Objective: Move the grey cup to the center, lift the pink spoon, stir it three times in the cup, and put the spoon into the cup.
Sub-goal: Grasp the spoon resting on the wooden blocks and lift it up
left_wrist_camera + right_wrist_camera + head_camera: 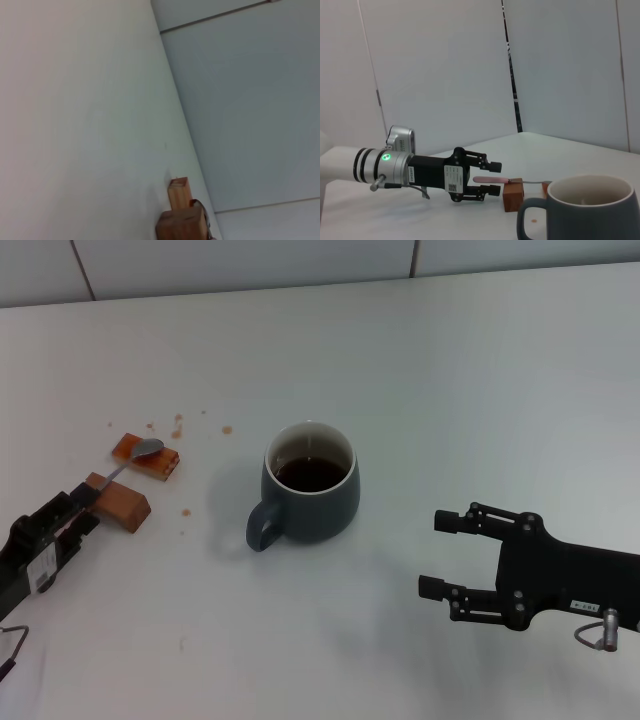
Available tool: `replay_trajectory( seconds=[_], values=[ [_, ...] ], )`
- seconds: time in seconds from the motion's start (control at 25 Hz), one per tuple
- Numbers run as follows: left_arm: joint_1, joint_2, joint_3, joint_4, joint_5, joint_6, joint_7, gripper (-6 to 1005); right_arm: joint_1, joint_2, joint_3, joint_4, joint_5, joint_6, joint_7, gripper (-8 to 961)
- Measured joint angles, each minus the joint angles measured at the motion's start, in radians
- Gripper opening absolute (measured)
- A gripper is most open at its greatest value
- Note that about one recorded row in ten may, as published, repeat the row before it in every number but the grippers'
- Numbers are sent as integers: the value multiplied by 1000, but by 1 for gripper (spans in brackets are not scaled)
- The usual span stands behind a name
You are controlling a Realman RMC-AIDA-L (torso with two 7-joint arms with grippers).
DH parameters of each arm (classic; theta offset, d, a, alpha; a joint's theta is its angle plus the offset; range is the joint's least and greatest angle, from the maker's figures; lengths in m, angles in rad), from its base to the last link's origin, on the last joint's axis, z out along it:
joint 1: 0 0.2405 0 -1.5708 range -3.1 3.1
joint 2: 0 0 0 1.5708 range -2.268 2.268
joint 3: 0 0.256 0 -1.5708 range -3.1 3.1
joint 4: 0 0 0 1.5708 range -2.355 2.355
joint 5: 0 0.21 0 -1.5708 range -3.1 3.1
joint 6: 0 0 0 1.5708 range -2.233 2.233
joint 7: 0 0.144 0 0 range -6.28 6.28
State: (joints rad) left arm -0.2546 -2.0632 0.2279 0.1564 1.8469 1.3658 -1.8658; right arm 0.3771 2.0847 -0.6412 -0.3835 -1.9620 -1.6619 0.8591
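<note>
Grey cup (312,495): you are seeing it sitting mid-desk (480,380), dark liquid inside.
Pink spoon (128,462): lying across two brown blocks (120,502).
Left tool (492,177): fingers spread around the handle, not gripping.
Right tool (432,555): sitting open, empty, beside the cup.

I see bright, even overhead light on a white table (450,390), a soft shadow at the grey cup's (312,495) eight o'clock, no glare.

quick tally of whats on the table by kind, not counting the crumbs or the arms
grey cup: 1
pink spoon: 1
brown blocks: 2
total: 4
</note>
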Motion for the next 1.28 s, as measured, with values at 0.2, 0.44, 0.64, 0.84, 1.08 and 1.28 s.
replay_trajectory(
  seconds=[0.2,0.44,0.64,0.84,1.08,1.28],
  values=[
    [0,0,0,1,0,-1,0,524,0,0,0,0,0,-2,0,795],
    [-2,0,-1,5,0,-8,3,498,0,0,0,0,0,-3,0,795],
    [-7,2,-1,8,0,-15,3,500,1,0,0,0,0,-3,0,795],
    [-8,2,-2,7,0,-25,3,494,2,0,0,0,0,-3,0,795],
    [-9,2,-1,4,0,-26,3,478,3,0,0,0,0,-3,0,795],
    [-11,2,-1,3,0,-27,4,408,3,0,0,0,0,-3,0,795]
  ],
)
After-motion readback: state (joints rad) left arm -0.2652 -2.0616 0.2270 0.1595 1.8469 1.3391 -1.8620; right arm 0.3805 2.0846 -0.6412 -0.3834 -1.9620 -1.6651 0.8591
